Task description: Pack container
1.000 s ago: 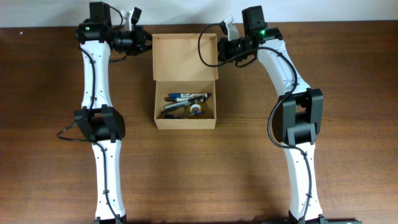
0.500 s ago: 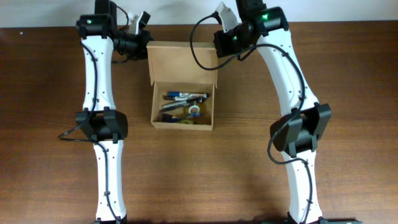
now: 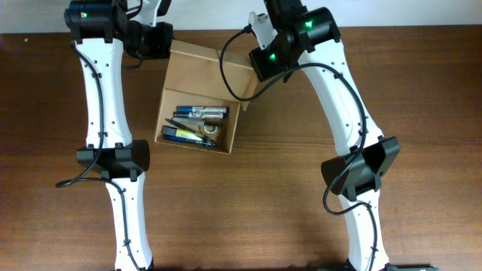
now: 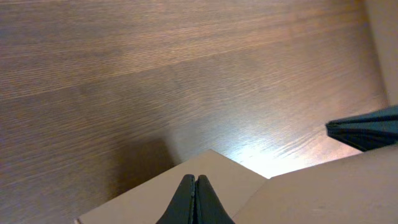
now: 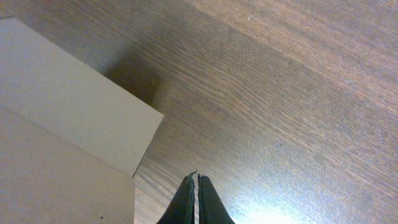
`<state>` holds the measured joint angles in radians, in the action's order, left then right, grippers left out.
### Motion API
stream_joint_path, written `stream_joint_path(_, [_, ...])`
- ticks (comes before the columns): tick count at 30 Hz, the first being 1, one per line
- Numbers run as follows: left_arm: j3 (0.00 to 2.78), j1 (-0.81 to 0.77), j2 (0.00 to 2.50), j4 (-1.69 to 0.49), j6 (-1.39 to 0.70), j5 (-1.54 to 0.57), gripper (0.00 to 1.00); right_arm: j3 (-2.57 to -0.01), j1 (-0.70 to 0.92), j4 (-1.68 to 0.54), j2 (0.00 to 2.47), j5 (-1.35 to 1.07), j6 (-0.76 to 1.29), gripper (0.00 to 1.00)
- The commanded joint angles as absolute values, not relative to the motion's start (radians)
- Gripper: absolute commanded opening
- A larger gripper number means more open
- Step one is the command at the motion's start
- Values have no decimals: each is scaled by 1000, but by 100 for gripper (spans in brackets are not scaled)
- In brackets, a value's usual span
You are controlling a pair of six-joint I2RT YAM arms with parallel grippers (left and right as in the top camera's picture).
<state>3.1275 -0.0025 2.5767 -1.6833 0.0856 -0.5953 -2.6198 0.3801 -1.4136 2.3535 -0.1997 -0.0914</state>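
My left claw [image 4: 196,186] and right claw [image 5: 198,186], both clenched on nothing, flank the open flap lid [image 3: 199,75] of the cardboard box [image 3: 194,146]. The box sits skewed near the bench's [image 3: 301,203] far edge, with pens [image 3: 194,124] inside. I am probably placed here to fold the lid shut.

The open container [image 3: 197,79] sits skewed on the table [image 3: 429,150] between both hands. Its flap touches the left gripper [image 3: 167,39] on that gripper's right and reaches under the right gripper [image 3: 256,71]. Pens [image 3: 194,124] lie inside it.
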Motion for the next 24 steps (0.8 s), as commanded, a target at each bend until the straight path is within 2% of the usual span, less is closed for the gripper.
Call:
stream_joint_path(1, [3112, -41, 2558, -1687, 76, -559, 1, -2639, 412, -1409, 2316, -202, -103, 4])
stream_joint_path(14, [3108, -21, 2558, -1676, 68, -466, 1, -2639, 412, -1395, 2316, -187, -130, 4])
stream_joint_path(24, [3108, 5, 2558, -1645, 65, -486, 2, -2639, 412, -1371, 2316, -207, -223, 4])
